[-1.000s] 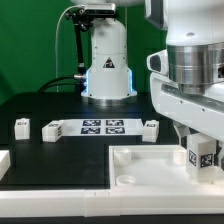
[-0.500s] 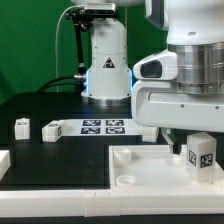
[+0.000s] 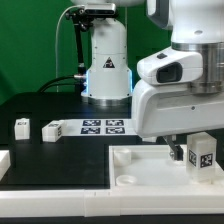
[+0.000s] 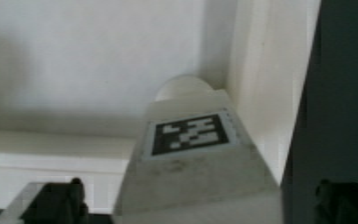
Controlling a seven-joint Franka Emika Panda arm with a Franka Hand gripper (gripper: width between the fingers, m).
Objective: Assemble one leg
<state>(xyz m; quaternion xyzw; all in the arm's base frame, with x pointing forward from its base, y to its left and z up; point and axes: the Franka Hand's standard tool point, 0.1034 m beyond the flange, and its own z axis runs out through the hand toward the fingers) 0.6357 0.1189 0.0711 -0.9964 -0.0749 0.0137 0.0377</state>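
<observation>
1. My gripper (image 4: 197,200) is hanging with its jaws spread, one finger on each side of the leg (image 3: 203,155). As far as I can see it isn't pinching it. In the wrist view a thin pale strip is showing between one dark fingertip (image 4: 51,197) and the leg's side. The other fingertip is blending into the dark worktop behind it, so that side is harder to read.
2. The leg is standing upright directly under my hand, with its upper end reaching up between the fingers. Its square tag is facing the exterior camera.
3. It's sitting on the white panel (image 3: 130,165), at the panel corner nearest the worktop's edge on the exterior view's right, close to the near edge. I can't tell whether it's sitting in a hole or just on the surface.
4. The panel is lying flat along the near edge of the worktop (image 3: 60,150), with a round hole (image 3: 127,180) showing well away from the leg.
5. The marker board (image 3: 103,126) is lying mid-worktop, toward the far edge.
6. A loose post (image 3: 51,130) is sitting just beside the board's end, and a second loose post (image 3: 21,125) is closer to the edge on the exterior view's left. Both are well apart from my fingers.
</observation>
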